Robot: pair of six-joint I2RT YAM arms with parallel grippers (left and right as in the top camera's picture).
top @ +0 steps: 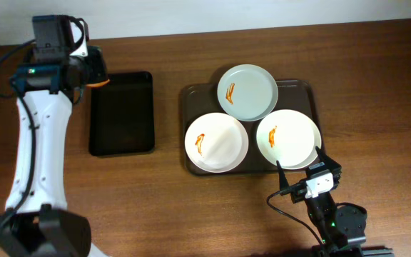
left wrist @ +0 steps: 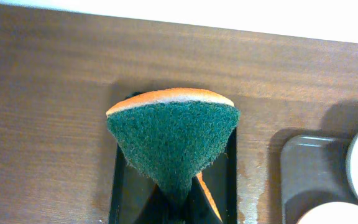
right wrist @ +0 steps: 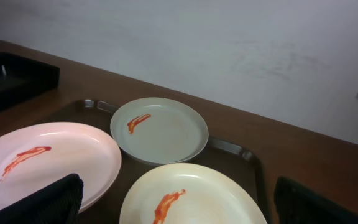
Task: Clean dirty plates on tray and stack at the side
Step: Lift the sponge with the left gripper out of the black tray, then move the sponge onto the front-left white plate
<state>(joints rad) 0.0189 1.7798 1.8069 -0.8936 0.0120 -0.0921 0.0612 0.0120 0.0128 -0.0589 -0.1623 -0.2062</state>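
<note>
Left gripper (left wrist: 178,208) is clamped on a sponge (left wrist: 173,137), pinching its lower end so the green scouring face fans out above the fingers and the orange backing shows along the top. It hangs over the far end of the black tray (top: 121,113), well apart from the plates.

Right gripper (top: 300,160) has its fingers spread wide and holds nothing. It sits at the near-right corner of the brown tray (top: 191,94), its fingertips on either side of the near rim of the nearest plate.

All three plates are on the brown tray, and each has an orange-red smear. One plate (top: 247,93) lies at the middle of the far edge and hangs slightly over the rim. Another plate (top: 216,142) is at the near-left corner. The third plate (top: 288,138) is at the near-right corner, reaching the tray's right edge. Whether they touch or overlap is hard to tell.

The plates look stiff, shallow and smooth, probably light and likely to slide or spin under the push of a wipe. The rim is the only real hold, with one finger over and one under. The third plate's near rim is the easiest to reach. The sponge is soft and should squash flat against a plate.
</note>
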